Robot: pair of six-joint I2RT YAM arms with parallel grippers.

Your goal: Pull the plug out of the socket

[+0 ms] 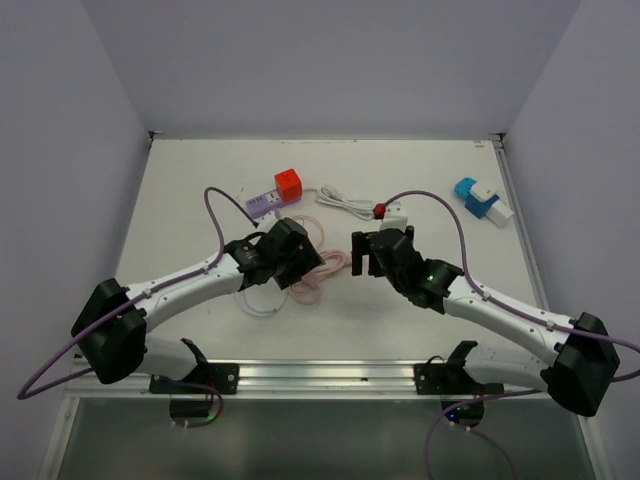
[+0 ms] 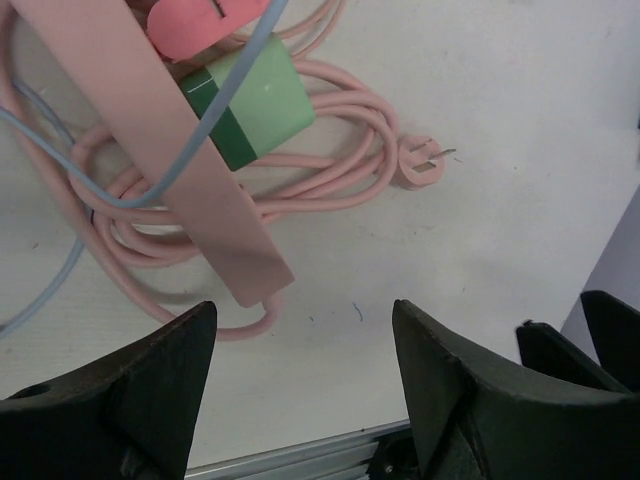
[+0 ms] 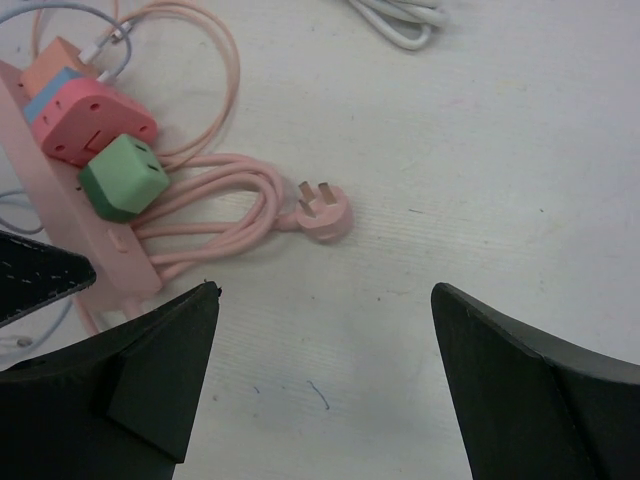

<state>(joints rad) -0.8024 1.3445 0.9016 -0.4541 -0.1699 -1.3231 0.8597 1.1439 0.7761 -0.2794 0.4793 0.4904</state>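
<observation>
Green plug is sitting in the pink power strip, just beside a red adapter on the same strip. The strip is lying on the white table over loops of its pink cord, whose pronged cord end is resting loose nearby. Left gripper is hovering near the strip's end, jaws standing wide apart and gripping nothing. Right gripper is hovering near the loose cord end, jaws also spread wide and empty.
</observation>
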